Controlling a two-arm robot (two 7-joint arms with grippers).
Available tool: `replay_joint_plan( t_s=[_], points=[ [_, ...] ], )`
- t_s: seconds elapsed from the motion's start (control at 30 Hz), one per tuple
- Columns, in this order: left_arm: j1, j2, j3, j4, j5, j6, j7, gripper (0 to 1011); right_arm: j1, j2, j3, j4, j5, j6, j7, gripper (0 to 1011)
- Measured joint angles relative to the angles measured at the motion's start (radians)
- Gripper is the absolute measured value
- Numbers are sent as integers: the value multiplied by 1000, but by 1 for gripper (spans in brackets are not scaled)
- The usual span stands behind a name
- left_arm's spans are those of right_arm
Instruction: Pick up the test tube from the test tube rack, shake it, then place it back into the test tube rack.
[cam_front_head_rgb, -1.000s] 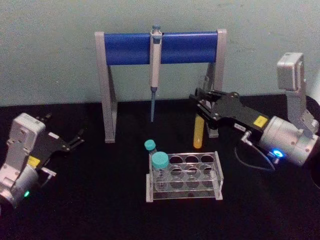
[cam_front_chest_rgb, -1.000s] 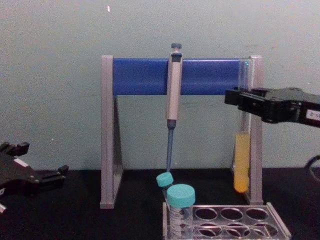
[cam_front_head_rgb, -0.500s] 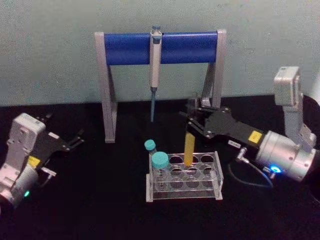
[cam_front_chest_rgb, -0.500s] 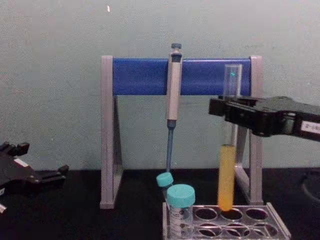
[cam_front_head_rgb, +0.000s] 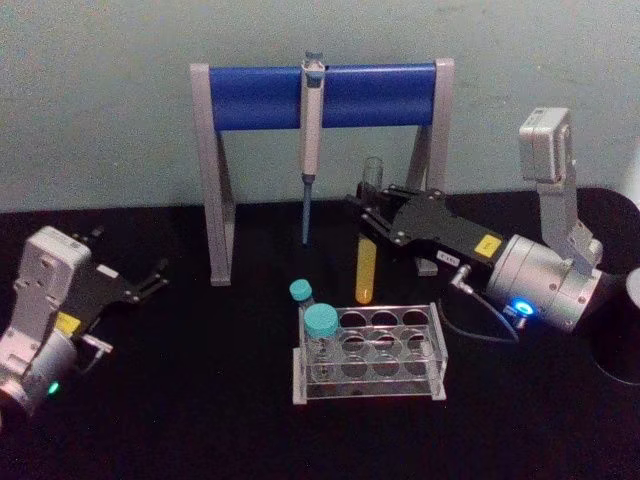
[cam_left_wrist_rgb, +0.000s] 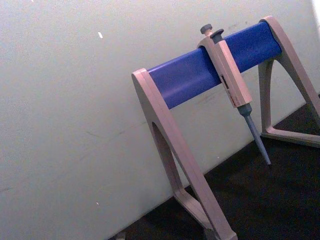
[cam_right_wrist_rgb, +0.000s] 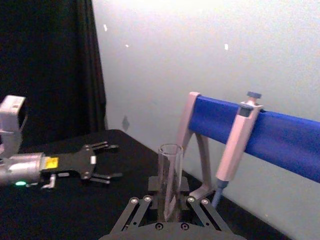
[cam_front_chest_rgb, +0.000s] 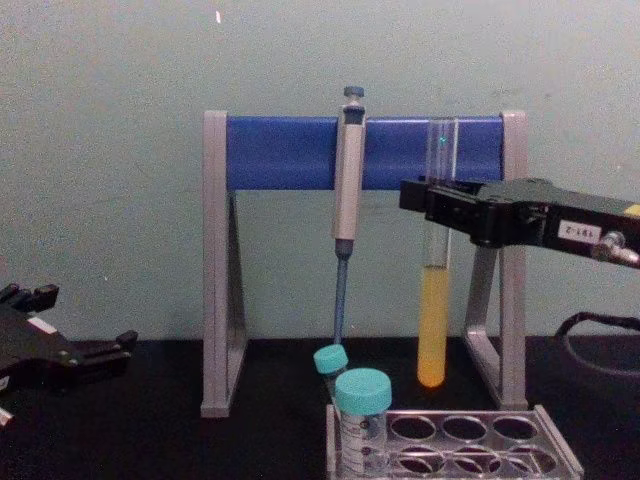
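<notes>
My right gripper (cam_front_head_rgb: 372, 222) has its fingers closed on the test tube (cam_front_head_rgb: 366, 268). They pinch the bare glass above the liquid, and the open mouth stands up past them. The tube hangs upright in the air. Its rounded bottom is clear of the test tube rack (cam_front_head_rgb: 437, 347), above it and slightly behind its back row.

I judge this to be the airborne part of the job, either shaking or carrying back. Next I must bring the bottom over a free hole, away from the teal-capped tubes (cam_front_head_rgb: 320, 322), and lower it straight, keeping it upright because it has no cap.

The tube is long, thin and clear, with yellow liquid filling its lower part.

My left gripper (cam_front_head_rgb: 150, 280) sits parked far left, fingers apart.
</notes>
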Motion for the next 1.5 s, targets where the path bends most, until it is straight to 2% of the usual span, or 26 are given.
replay_joint_plan(
  t_s=[0.53, 0.83, 0.97, 1.17, 1.3, 1.5],
  points=[
    [0, 0, 0, 0, 0, 0, 0, 1001, -12, 10, 29, 0, -4, -2, -21, 227],
    [0, 0, 0, 0, 0, 0, 0, 1001, -71, 54, 68, -60, 1, 1, -42, 227],
    [0, 0, 0, 0, 0, 0, 0, 1001, -127, 84, 82, -120, 15, 7, -41, 227],
    [0, 0, 0, 0, 0, 0, 0, 1001, -145, 86, 68, -149, 29, 8, -14, 227],
    [0, 0, 0, 0, 0, 0, 0, 1001, -128, 70, 45, -141, 33, 7, 4, 227],
    [0, 0, 0, 0, 0, 0, 0, 1001, -73, 32, 13, -90, 27, 3, 13, 227]
  ],
)
